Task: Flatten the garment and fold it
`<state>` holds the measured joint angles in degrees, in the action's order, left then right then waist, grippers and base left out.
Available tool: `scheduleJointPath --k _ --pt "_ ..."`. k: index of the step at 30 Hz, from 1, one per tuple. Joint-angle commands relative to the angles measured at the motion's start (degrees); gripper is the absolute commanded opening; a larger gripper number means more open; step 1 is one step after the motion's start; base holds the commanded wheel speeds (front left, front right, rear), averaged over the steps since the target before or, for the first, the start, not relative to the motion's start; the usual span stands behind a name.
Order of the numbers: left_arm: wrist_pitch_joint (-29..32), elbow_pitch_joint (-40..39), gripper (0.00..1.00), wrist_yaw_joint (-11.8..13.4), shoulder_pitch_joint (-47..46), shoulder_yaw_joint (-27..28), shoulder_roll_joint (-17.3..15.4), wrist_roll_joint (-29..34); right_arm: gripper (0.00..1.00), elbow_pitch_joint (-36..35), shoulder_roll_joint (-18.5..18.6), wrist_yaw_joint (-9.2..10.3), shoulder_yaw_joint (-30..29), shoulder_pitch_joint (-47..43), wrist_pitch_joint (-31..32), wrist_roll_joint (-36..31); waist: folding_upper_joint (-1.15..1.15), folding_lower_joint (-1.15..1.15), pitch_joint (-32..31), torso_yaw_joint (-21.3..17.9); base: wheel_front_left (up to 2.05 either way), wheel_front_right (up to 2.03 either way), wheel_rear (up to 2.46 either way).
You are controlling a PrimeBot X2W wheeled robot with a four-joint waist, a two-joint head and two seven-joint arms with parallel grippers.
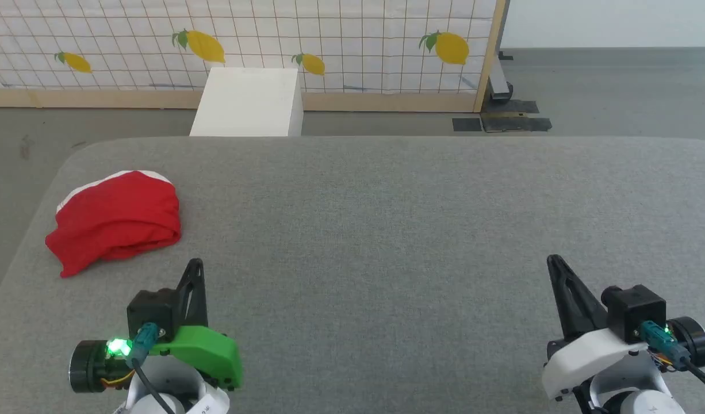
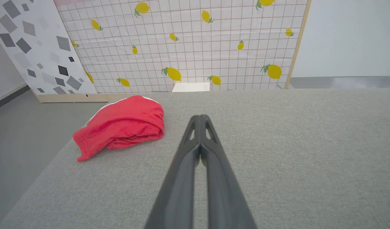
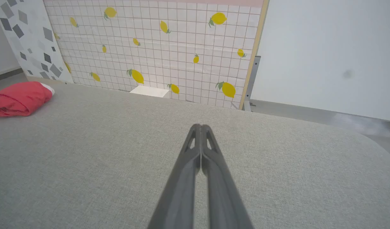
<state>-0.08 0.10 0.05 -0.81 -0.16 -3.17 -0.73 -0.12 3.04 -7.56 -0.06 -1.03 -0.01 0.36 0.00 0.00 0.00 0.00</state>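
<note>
Garment (image 1: 115,221) in bright red, with a white edge along its upper side, lies bunched in a rumpled heap at the left of the head view. It rests on the grey fabric desk (image 1: 387,218), near the left rim. Right of it and lower in the frame, the left gripper (image 1: 196,265) is apart from the garment. The left wrist view shows its two dark fingers pressed together at the tips, with nothing between them. Further right, at top centre, a white box (image 1: 246,103) stands behind the desk, before a lemon-print panel (image 1: 358,40). At lower right, the right gripper (image 1: 554,261) is likewise closed and empty. It is well apart from the garment, which sits at the far left edge of the right wrist view.
</note>
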Motion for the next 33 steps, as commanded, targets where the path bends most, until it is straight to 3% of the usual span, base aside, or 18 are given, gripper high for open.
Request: scheduleJointPath --k 1,33 --pt "0.1 -0.1 0.0 0.0 0.8 0.2 0.3 0.7 0.0 0.1 -0.2 0.08 0.1 1.0 0.0 -0.4 0.0 0.0 0.0 0.0 0.0 0.0 0.0" --pt "0.1 -0.1 0.0 0.0 0.8 0.2 0.3 0.7 0.0 0.1 -0.2 0.08 0.1 1.0 0.0 -0.4 0.0 0.0 0.0 0.0 0.0 0.0 0.0"
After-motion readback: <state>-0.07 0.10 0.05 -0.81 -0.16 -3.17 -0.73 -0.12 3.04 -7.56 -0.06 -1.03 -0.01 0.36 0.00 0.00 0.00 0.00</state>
